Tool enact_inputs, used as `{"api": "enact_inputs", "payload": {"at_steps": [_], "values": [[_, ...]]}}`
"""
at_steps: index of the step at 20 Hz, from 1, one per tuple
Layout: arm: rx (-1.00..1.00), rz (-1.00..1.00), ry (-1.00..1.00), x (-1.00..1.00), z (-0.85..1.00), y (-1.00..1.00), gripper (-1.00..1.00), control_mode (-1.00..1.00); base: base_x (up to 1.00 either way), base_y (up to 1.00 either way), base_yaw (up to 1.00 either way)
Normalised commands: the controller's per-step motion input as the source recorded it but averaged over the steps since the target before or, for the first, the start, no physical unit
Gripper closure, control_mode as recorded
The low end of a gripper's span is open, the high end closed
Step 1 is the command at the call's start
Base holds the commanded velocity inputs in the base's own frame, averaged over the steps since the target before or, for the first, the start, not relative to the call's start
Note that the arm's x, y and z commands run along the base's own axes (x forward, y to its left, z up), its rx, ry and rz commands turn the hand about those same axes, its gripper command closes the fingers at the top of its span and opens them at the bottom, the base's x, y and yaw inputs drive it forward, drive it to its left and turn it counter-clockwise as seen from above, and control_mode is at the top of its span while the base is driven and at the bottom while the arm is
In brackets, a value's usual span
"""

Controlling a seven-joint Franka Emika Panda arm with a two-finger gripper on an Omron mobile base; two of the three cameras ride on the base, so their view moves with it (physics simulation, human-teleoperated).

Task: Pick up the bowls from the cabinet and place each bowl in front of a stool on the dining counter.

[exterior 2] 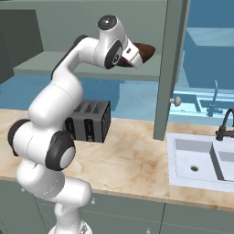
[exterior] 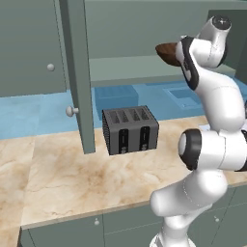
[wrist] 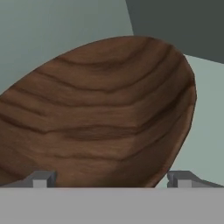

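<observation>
A dark brown wooden bowl (wrist: pixel 100 113) fills the hand view, tilted, with its grain plain to see. It is up at my hand, off the pale shelf (exterior: pixel 125 67) of the open grey-green cabinet (exterior: pixel 79 72). My gripper (wrist: pixel 111 179) is open, its fingertips (wrist: pixel 41 178) standing wide on either side of the bowl's near rim. From the base, the bowl (exterior: pixel 166 52) shows just past my hand, and the same bowl (exterior 2: pixel 145 50) pokes out beyond my wrist. I cannot tell whether the fingers touch it. The stool and the dining counter are out of view.
A dark toaster (exterior: pixel 130 130) stands on the marble worktop (exterior: pixel 72 178) under the shelf. The open cabinet door (exterior 2: pixel 171 68) hangs edge-on beside my arm. A white sink (exterior 2: pixel 201 160) with a black faucet (exterior 2: pixel 225 124) lies to the right.
</observation>
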Motion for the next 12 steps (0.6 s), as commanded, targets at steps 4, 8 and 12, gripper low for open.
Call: {"api": "enact_inputs", "payload": {"at_steps": [4, 8, 12], "values": [[0.00, -0.02, 0.08, 0.07, -0.03, 0.00, 1.00, -1.00, 0.00, 0.00, 0.00], [0.00, 0.00, 0.02, 0.02, 0.00, 0.00, 1.00, -1.00, 0.00, 0.00, 0.00], [0.00, 0.00, 0.00, 0.00, 0.00, 0.00, 1.00, -1.00, 0.00, 0.00, 0.00]]}}
